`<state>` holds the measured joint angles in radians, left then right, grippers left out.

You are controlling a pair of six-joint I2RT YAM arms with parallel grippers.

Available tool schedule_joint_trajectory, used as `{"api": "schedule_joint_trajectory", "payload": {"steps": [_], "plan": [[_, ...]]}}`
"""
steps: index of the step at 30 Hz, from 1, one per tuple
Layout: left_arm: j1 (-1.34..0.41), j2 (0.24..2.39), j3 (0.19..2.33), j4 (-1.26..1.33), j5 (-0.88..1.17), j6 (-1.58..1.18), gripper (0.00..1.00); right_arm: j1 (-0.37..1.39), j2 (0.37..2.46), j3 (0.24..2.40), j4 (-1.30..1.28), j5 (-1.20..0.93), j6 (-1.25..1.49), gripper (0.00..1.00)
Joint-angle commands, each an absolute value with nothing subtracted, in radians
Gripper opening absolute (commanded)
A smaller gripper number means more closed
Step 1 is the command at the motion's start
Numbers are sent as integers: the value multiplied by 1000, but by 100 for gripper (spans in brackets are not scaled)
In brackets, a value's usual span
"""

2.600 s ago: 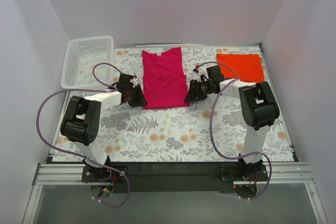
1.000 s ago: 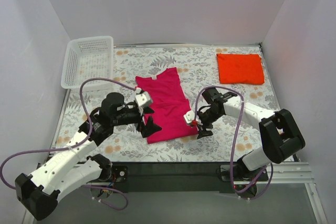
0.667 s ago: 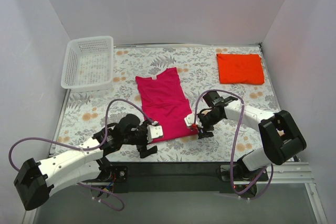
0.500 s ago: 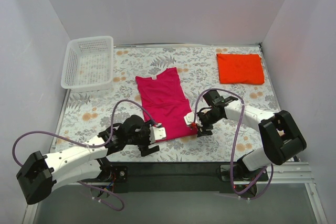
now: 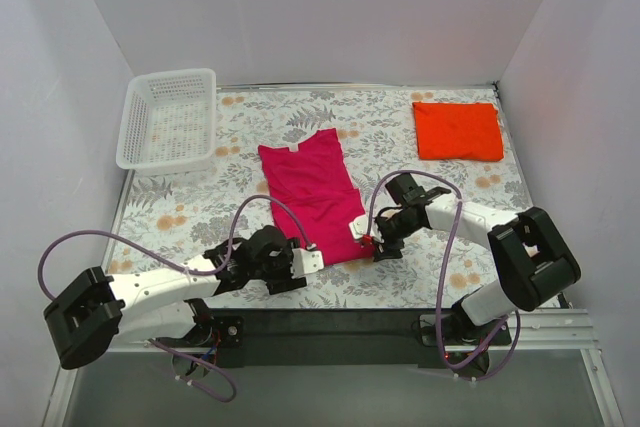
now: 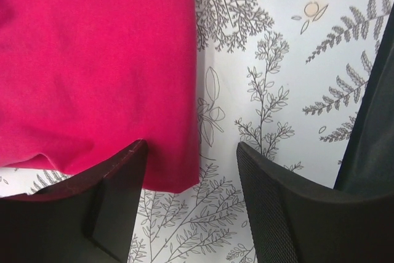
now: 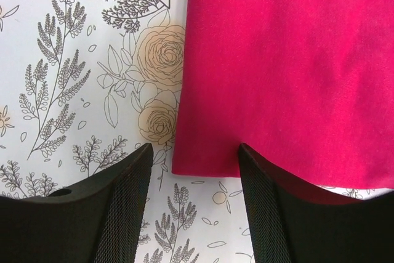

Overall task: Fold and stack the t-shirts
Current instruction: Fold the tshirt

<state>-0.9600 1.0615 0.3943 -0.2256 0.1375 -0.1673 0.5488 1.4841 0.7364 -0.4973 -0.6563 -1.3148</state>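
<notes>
**Handling.** The pink shirt (image 5: 312, 197) is light, limp cotton. It will sag from any hold, keeps no shape, and is likely to drag on the worktop (image 5: 430, 282) rather than slide cleanly. Take hold at the two near hem corners, one per hand, pinching all layers so that the hem lifts level.

**Position.** The pink shirt lies flat at mid-worktop, collar away from the arms. The orange shirt (image 5: 458, 130) lies folded at the far right corner, well apart from it.

**Hands.** The left hand (image 5: 298, 265) is at the near left hem corner and the right hand (image 5: 372, 244) is at the near right one. Both are partly open, and neither has hold of anything.

**Views.** The top view shows both shirts and both arms, but not the jaw gaps. Each wrist view shows its hem corner lying between the two fingers, with one finger in front of cloth and the other in front of bare worktop. Neither wrist view shows the orange shirt.
</notes>
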Motion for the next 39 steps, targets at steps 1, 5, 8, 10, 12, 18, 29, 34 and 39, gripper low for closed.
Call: {"api": "schedule_joint_trajectory", "payload": {"steps": [1, 5, 8, 10, 12, 18, 29, 34, 39], "plan": [[-976, 1080, 364, -184, 100, -149, 56, 560, 1502, 727, -462, -657, -1298, 54], [-985, 1127, 347, -158, 75, -143, 47, 561, 1499, 712, -433, -629, -1278, 49], [-989, 1178, 354, -150, 51, -141, 40, 561, 1497, 700, -411, -608, -1264, 43], [-989, 1196, 360, -152, 41, -143, 36, 561, 1493, 695, -391, -592, -1250, 38], [-994, 1216, 361, -158, 31, -140, 27, 561, 1488, 689, -380, -584, -1246, 33], [-999, 1165, 350, -179, 12, -132, 0, 561, 1480, 686, -368, -577, -1229, 17], [-996, 974, 376, -299, 210, -118, 0, 526, 1375, 807, -704, -707, -1411, 1], [-988, 930, 431, -356, 219, -104, 0, 525, 1318, 856, -716, -742, -1340, 1], [-829, 942, 528, -374, 300, -25, 0, 517, 1432, 1054, -715, -730, -1226, 1]]}}
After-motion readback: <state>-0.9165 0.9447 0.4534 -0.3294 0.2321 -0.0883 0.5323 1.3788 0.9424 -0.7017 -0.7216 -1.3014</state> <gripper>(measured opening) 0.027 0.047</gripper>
